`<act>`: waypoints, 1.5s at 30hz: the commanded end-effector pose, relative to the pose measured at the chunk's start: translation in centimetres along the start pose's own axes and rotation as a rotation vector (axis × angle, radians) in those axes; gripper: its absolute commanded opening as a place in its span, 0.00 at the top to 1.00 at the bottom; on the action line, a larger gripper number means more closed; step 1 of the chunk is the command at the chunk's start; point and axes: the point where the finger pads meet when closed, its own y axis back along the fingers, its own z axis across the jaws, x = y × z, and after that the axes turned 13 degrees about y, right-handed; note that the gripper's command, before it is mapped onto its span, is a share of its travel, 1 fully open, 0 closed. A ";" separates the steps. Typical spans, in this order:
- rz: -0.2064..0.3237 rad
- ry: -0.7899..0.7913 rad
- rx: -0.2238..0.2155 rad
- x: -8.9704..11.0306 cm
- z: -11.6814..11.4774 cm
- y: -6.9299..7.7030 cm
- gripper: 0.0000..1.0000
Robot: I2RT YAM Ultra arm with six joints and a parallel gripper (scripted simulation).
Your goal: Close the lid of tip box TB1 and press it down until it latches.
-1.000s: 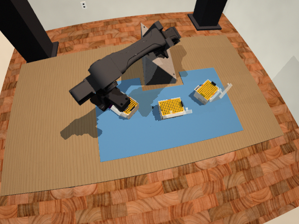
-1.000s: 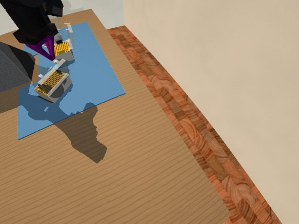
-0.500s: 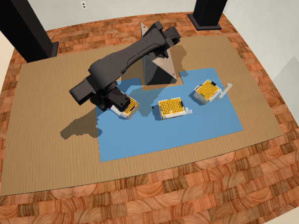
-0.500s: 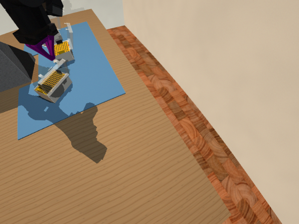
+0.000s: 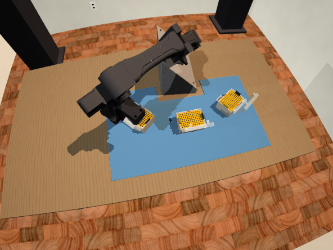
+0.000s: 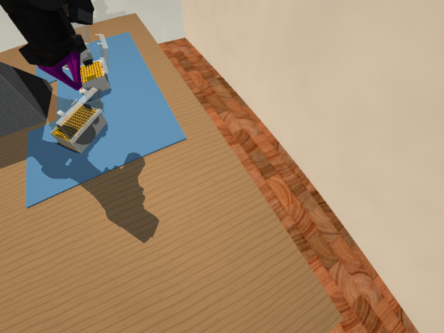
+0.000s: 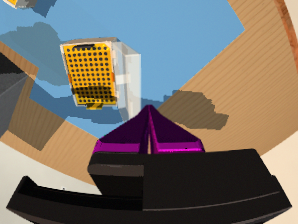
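A dark charcoal arm (image 5: pixel 140 63) of chunky, rounded links, matte and unmarked, its elbow a thick cylinder with a blocky housing jutting from it. It rises from a grey wedge-shaped pedestal (image 5: pixel 169 84). At the wrist, a black curved housing (image 7: pixel 153 196) carries the gripper (image 7: pixel 148 117), whose 2 magenta fingers taper to 1 sharp point, pressed together with nothing between them.

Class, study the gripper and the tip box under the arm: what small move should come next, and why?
Probably ease the shut gripper down and forward onto the lid of the box under the arm; its yellow insert still shows uncovered, so the lid seems unlatched. Its sticker is unreadable here.
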 end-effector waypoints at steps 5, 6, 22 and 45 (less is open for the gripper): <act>-0.023 -0.036 -0.035 1.8 -0.2 -5.4 1.00; -0.023 -0.036 -0.035 1.8 -0.2 -5.4 1.00; -0.022 -0.033 -0.022 1.3 1.4 -4.5 1.00; -0.022 -0.033 -0.022 0.7 4.0 -4.1 1.00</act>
